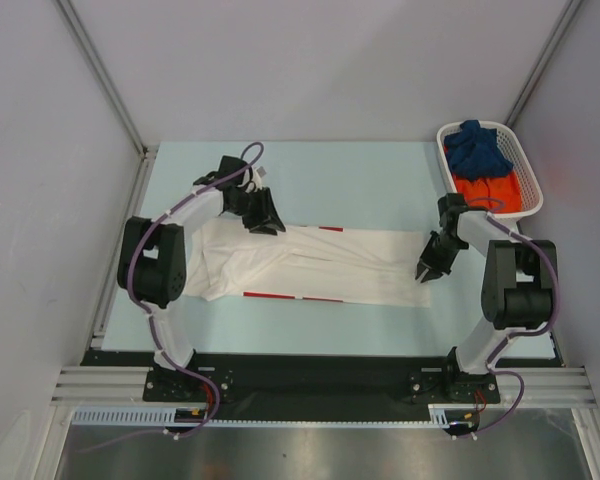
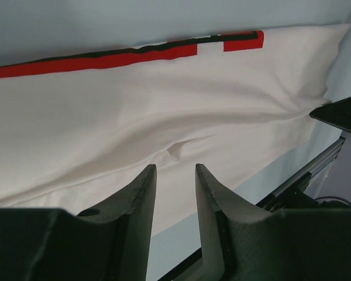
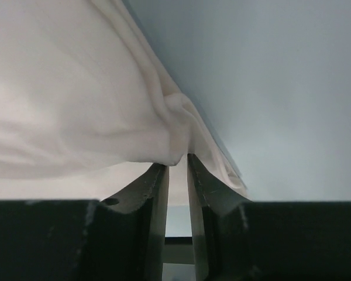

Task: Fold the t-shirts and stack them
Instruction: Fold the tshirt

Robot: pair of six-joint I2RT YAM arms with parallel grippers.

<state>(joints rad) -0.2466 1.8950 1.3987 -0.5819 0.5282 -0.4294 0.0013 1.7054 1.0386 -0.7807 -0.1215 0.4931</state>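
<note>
Across the middle of the pale blue table (image 1: pixel 350 180) the white t-shirt (image 1: pixel 320 265) lies spread in a long band, left end rumpled, right end squared off. Bare table shows beyond its far edge and along the near edge, with less room at the right end by the basket.

Left gripper (image 1: pixel 267 222) sits at the shirt's far edge, left of centre. Right gripper (image 1: pixel 427 272) is at the shirt's right end.

Top view only: the white lattice basket (image 1: pixel 533 190) in the far right corner, holding a dark blue t-shirt (image 1: pixel 477 150) on an orange t-shirt (image 1: pixel 498 192). It stands close behind the right arm and well apart from the white shirt.

Left wrist view only: left gripper (image 2: pixel 174 168) has its jaws parted over flat cloth (image 2: pixel 164 99), nothing between them, a small pucker just ahead, and the red print strip (image 2: pixel 105 58) along the far edge.

Right wrist view only: right gripper (image 3: pixel 175 162) has its jaws nearly together, a bunched fold of the shirt's edge (image 3: pixel 64 88) at the tips, cloth raised there.

A metal rail (image 1: pixel 320 385) runs along the near table edge by the arm bases.
</note>
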